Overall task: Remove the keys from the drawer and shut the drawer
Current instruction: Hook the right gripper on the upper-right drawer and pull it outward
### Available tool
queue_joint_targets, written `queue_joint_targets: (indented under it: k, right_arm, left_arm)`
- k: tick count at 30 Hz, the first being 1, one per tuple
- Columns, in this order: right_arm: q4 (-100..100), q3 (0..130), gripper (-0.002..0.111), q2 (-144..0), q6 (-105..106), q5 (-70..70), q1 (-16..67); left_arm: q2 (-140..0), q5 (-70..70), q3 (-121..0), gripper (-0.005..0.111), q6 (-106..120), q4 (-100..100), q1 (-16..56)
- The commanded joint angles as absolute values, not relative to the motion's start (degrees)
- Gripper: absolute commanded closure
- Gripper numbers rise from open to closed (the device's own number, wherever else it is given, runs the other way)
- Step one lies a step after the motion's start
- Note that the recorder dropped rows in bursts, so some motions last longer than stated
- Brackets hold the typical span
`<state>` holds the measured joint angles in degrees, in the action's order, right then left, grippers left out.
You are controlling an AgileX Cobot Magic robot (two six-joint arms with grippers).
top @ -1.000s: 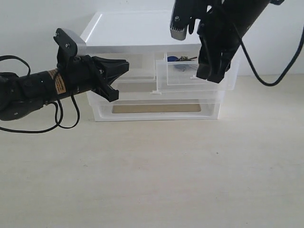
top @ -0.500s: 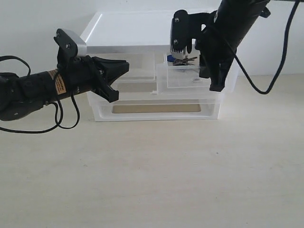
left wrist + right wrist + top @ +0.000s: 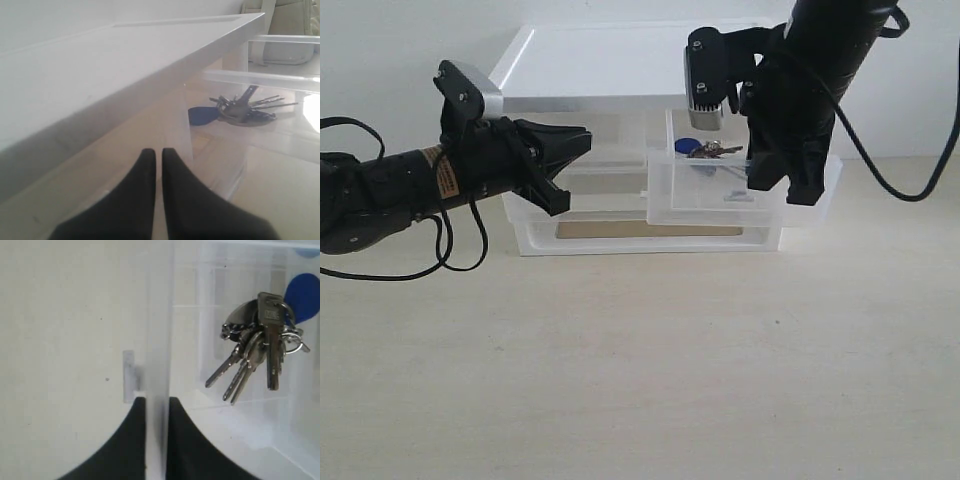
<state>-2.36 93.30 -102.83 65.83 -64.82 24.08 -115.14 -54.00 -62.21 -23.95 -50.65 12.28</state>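
The keys (image 3: pixel 706 150) lie inside the drawer (image 3: pixel 710 197), the right-hand one of the upper pair, which stands pulled well out of the unit. They are a silver bunch with a blue cap. My right gripper (image 3: pixel 788 190) comes down from above and is shut on the drawer's translucent front wall (image 3: pixel 159 340), one finger outside and one inside. In the right wrist view the keys (image 3: pixel 260 345) rest just beyond that gripper (image 3: pixel 157 401). My left gripper (image 3: pixel 584 137) hovers shut with nothing in it, in front of the left twin drawer; its view shows the keys (image 3: pixel 240 107) beyond its fingertips (image 3: pixel 148 155).
The white drawer unit (image 3: pixel 610 60) stands at the back of the beige table (image 3: pixel 640 370) against a white wall. Its upper left drawer (image 3: pixel 610 150) and the full-width lower drawer (image 3: pixel 650 232) are pushed in. My right arm's cable (image 3: pixel 910 180) hangs beside the unit.
My right gripper has dropped and pulled towards the table's front, and the drawer has slid further out with it. The keys rode along inside. The left arm has not moved.
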Motion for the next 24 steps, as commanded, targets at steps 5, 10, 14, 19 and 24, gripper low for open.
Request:
queue_joint_targets:
  k: [5, 10, 14, 19, 24]
  right_arm:
    - [-3.86, 93.29, 0.108, -102.10, 65.04, -69.96, 23.94]
    - [-2.59, 90.61, 0.108, -102.10, 65.42, -69.96, 23.94]
    - [-2.06, 89.22, 0.108, -102.10, 65.68, -69.96, 23.94]
    - [-2.67, 89.22, 0.108, -101.04, 67.15, -69.96, 23.94]
    - [-3.30, 89.22, 0.108, -100.51, 64.76, -69.96, 23.94]
  left_arm:
    - [-117.46, -46.15, -66.73, 0.102, -25.73, -42.87, 11.39]
    - [-117.46, -46.15, -66.73, 0.102, -25.73, -42.87, 11.39]
    - [-117.46, -46.15, -66.73, 0.102, -25.73, -42.87, 11.39]
    - [-117.46, -46.15, -66.73, 0.102, -25.73, -42.87, 11.39]
    - [-117.46, -46.04, -66.73, 0.102, -25.73, -42.87, 11.39]
